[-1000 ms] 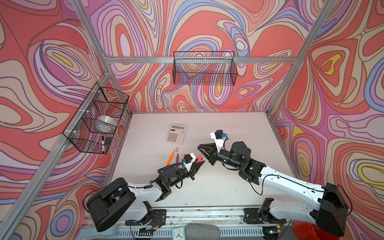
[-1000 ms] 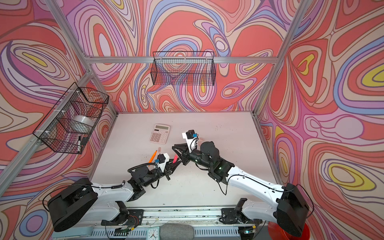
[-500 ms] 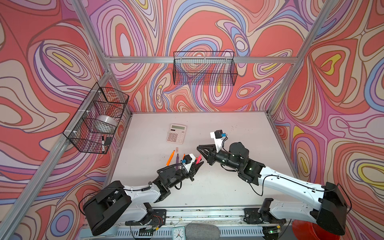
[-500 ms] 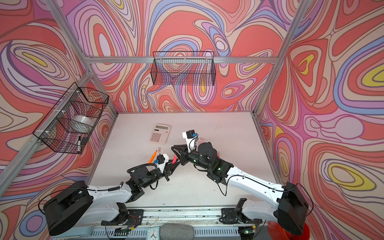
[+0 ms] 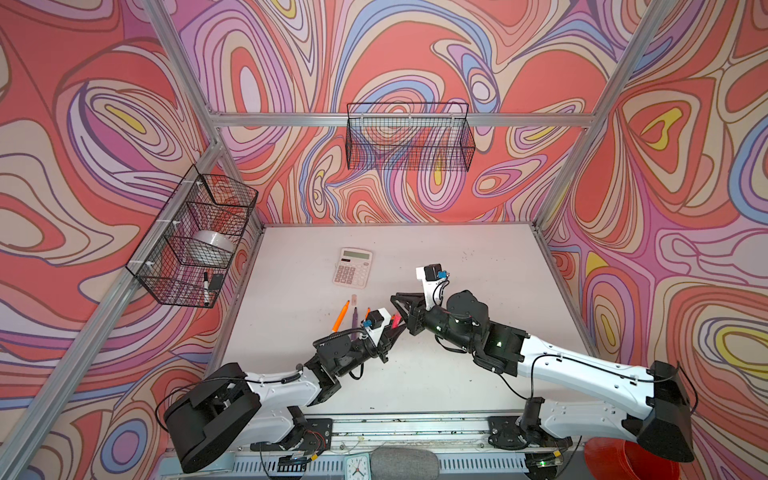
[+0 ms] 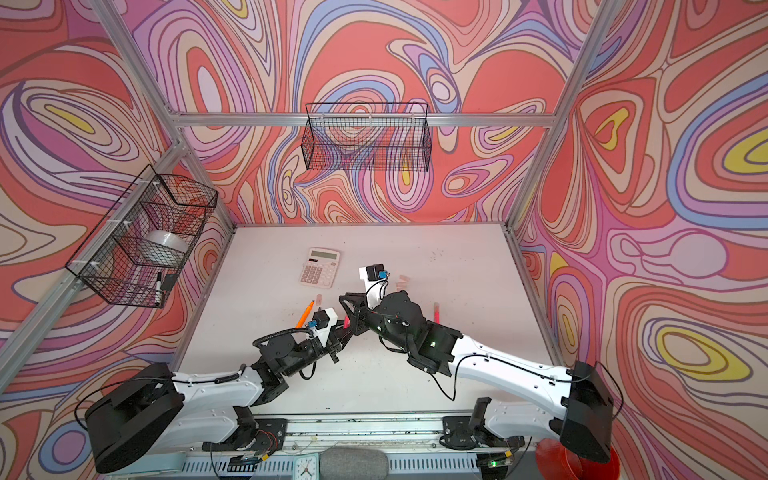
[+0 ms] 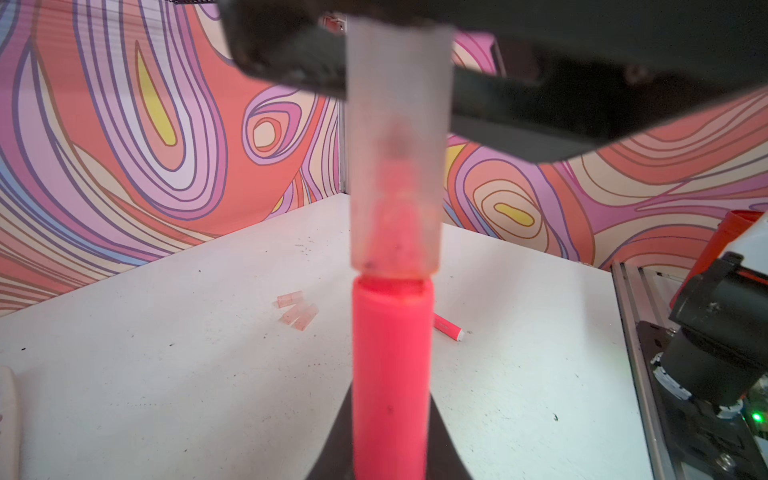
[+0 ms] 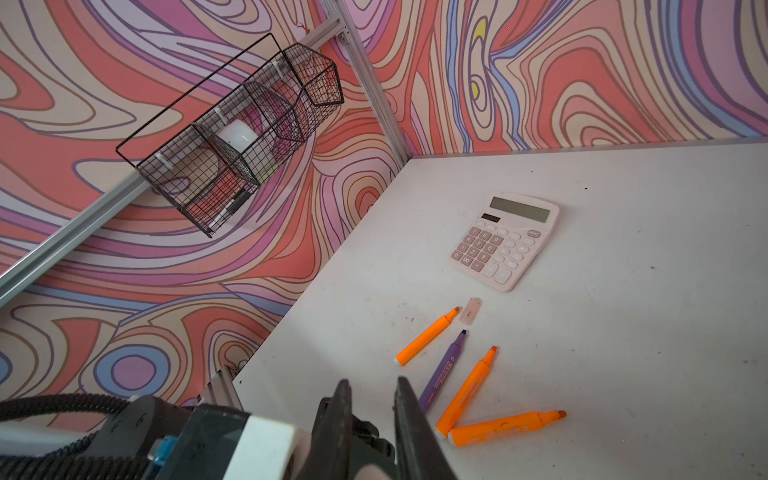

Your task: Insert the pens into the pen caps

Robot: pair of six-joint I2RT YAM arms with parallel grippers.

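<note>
Cap, pale and translucent, is seated over the tip of the pink-red pen. The tip shows dimly through the cap, and the cap's rim meets the barrel shoulder. The assembly is held off the table, above its front middle. The left gripper has its jaws clamped on the pen barrel. The cap's far end lies between the dark fingers of the right gripper. Whether those jaws press on the cap or stand just clear of it cannot be told.

Items on the table:
- On one side, three loose caps lie in a touching cluster, with a second pink-red pen near them.
- On the other side lie three orange pens and a purple pen.
- A single cap lies just beside the tip of the orange pen nearest the calculator.

Markings: the calculator's digit keys are legible, among them 7, 8, 9 and 00. The purple and orange barrels carry print too small to read.

Change against the frames up to one second earlier:
- The two grippers meet at the same spot.
- The loose pens and the calculator lie as before.
- The left arm's base housing sits slightly lower in a top view.
</note>
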